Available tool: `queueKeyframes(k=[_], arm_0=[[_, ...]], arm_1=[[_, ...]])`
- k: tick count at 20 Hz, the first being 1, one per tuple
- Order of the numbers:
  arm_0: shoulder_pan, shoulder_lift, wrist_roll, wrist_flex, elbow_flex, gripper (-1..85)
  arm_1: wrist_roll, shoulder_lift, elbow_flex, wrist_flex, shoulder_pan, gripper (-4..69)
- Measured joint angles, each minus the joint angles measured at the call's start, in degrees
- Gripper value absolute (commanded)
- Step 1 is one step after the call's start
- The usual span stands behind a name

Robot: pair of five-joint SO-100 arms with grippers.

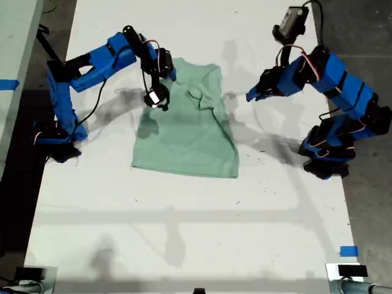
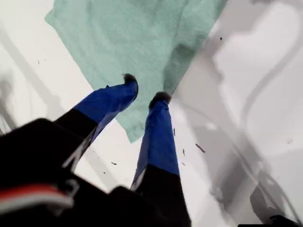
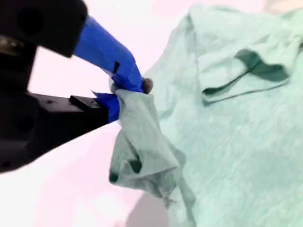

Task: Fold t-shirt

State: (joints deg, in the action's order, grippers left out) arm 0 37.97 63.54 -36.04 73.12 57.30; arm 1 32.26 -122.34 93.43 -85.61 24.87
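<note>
Toward the exterior view's left, the second gripper is clenched on a bunched fold of the t-shirt at its side edge. The shirt lies mid-width on the white table, nearer the far edge. Toward that view's right, the first gripper hovers released beside the shirt's other edge.

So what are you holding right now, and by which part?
My second gripper pinches the t-shirt by a bunched sleeve edge; my first gripper holds nothing.
</note>
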Motion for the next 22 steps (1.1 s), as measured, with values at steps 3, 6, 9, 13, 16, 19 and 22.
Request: queueKeyframes(k=[3, 6, 9, 13, 16, 19, 22], arm_0=[[-1.6, -4.5, 1.3, -5.2, -1.8, 0.4], [-1.4, -10.9, 1.7, -10.0, -4.5, 28.3], [-1.3, -14.6, 1.1, -14.1, -5.5, 31.6], [0.3, -14.5, -0.1, -15.2, -8.2, 31.5], [0.2, -8.8, -1.6, -13.4, -8.2, 30.2], [-1.0, 2.0, -2.6, -6.7, -4.2, 28.6], [-5.6, 12.4, -3.3, 3.8, 1.4, 27.6]], arm_1=[[-1.1, -3.1, 2.8, 0.0, 0.0, 9.8], [-2.8, -6.9, 6.2, 0.0, -0.5, 9.7], [-5.1, -11.3, 10.8, 0.3, -2.2, 9.7], [-7.7, -16.9, 16.1, 1.8, -3.9, 9.6], [-8.4, -18.6, 19.3, 2.6, -5.0, 9.6], [-9.0, -18.6, 22.1, 4.0, -7.2, 9.5], [-9.7, -18.6, 25.0, 6.2, -9.8, 9.1]])
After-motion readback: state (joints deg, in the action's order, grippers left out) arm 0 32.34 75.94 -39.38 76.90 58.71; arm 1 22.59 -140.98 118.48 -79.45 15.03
